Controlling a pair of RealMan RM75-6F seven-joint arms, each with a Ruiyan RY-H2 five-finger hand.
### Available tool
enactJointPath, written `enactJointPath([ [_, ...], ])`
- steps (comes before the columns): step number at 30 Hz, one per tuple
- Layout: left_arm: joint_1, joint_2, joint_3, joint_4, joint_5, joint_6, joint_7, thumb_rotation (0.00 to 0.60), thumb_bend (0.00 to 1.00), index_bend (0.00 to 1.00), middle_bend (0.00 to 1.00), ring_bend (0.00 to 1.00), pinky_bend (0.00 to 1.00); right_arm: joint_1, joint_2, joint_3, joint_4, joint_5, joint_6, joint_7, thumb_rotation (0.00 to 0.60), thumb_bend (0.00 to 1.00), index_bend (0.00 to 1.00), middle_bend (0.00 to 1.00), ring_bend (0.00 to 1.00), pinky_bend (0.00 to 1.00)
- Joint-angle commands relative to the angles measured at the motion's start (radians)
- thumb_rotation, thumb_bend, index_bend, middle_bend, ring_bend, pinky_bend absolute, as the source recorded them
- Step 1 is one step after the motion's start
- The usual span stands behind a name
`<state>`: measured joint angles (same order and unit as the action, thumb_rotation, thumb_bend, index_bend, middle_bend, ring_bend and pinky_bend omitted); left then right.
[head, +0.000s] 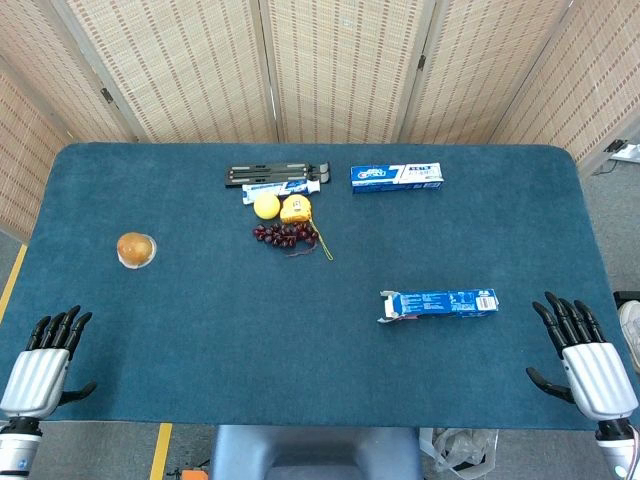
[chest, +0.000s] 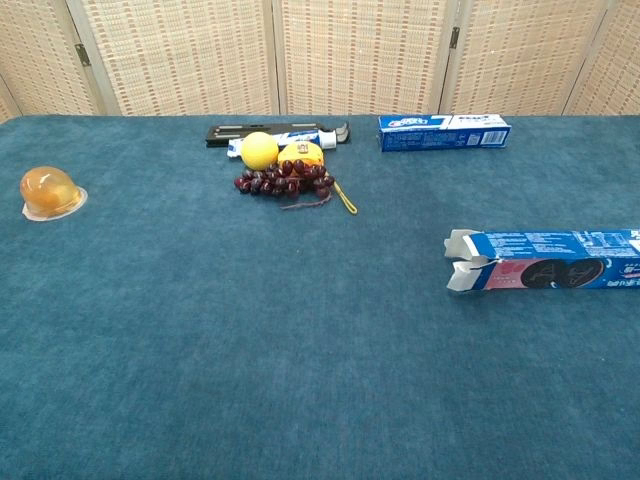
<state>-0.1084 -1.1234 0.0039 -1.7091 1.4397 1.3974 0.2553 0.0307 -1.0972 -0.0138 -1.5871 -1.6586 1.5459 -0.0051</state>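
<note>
In the head view, the left hand (head: 40, 365) is raised at the near edge of the desk (head: 200, 330), fingers apart, holding nothing; the right hand (head: 585, 362) likewise. The cookie box (head: 438, 303) is lying nearest the right hand, apart from it.

In the chest view, neither hand is showing. The cookie box (chest: 545, 260) is lying with its torn end open; I think cookies could be sliding out if it gets tilted.
</note>
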Motion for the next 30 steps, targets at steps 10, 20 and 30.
enactJointPath([
  [10, 0.005, 0.001, 0.002, -0.003, 0.012, 0.012, -0.005, 0.6, 0.13, 0.0, 0.0, 0.01, 0.0, 0.014, 0.005, 0.003, 0.0, 0.019, -0.031, 0.013, 0.6, 0.25, 0.0, 0.0, 0.0, 0.0],
  [20, 0.002, 0.007, 0.003, -0.001, 0.01, 0.001, -0.024, 0.6, 0.13, 0.0, 0.0, 0.01, 0.0, 0.082, 0.04, 0.004, 0.024, 0.039, -0.157, 0.057, 0.6, 0.25, 0.0, 0.0, 0.0, 0.0],
  [30, -0.002, 0.003, 0.003, -0.004, 0.007, -0.008, -0.017, 0.6, 0.13, 0.0, 0.0, 0.01, 0.0, 0.215, 0.074, 0.029, 0.1, 0.097, -0.379, 0.141, 0.6, 0.25, 0.14, 0.0, 0.0, 0.0],
])
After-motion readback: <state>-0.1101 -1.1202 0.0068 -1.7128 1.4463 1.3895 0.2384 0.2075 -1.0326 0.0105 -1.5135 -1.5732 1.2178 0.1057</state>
